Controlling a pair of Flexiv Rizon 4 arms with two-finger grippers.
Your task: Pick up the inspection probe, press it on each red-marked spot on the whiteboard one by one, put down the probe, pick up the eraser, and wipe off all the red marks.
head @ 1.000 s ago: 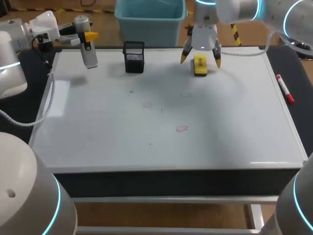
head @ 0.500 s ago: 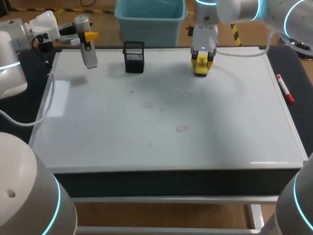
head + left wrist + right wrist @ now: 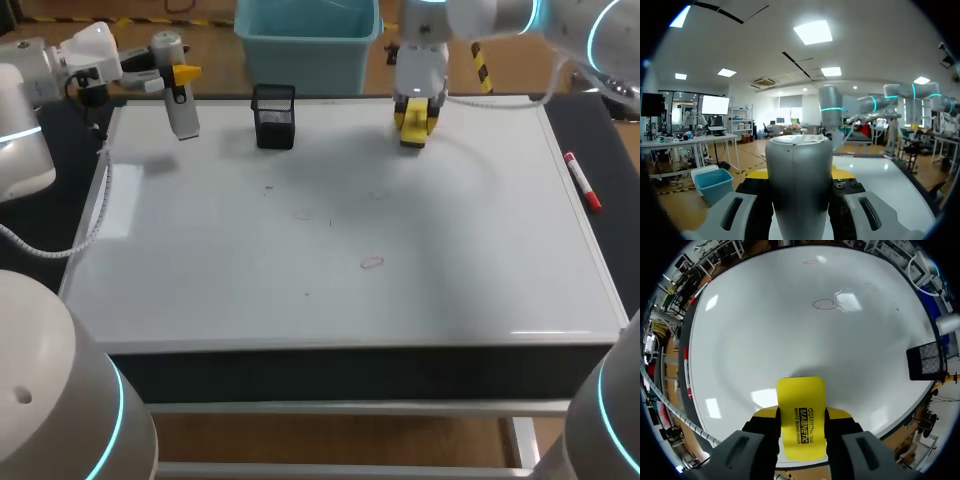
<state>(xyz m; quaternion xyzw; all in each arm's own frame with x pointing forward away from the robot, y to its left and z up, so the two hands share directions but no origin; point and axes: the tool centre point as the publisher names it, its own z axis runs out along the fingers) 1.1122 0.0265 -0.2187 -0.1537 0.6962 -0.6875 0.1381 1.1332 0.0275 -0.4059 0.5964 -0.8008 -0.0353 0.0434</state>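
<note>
In the head view, the left gripper (image 3: 178, 80) is closed on the probe (image 3: 182, 115), which hangs upright below it over the far left corner of the whiteboard (image 3: 450, 260). I judge that the arm is parked there to keep the probe clear of the wiping, although the task asks to put it down first. The right gripper (image 3: 415, 110) is clamped on the yellow eraser (image 3: 412, 130) at the far edge of the board. The faint red marks (image 3: 372, 263) lie well apart from it, on the near side. A black mesh holder (image 3: 273, 117) stands between the two grippers, and a red marker (image 3: 582, 182) lies beside the board, on the side of the right arm.

In the left wrist view, the grey body of the probe (image 3: 799, 185) stands between the fingers (image 3: 756, 174), which touch it from both sides.

In the right wrist view, both fingers (image 3: 766, 413) press the long sides of the eraser (image 3: 801, 415), so its flat face can meet the board. Two red marks (image 3: 824, 304) wait far ahead of the gripper. The eraser's shadow lies just ahead of it, so I think it is slightly lifted.
</note>
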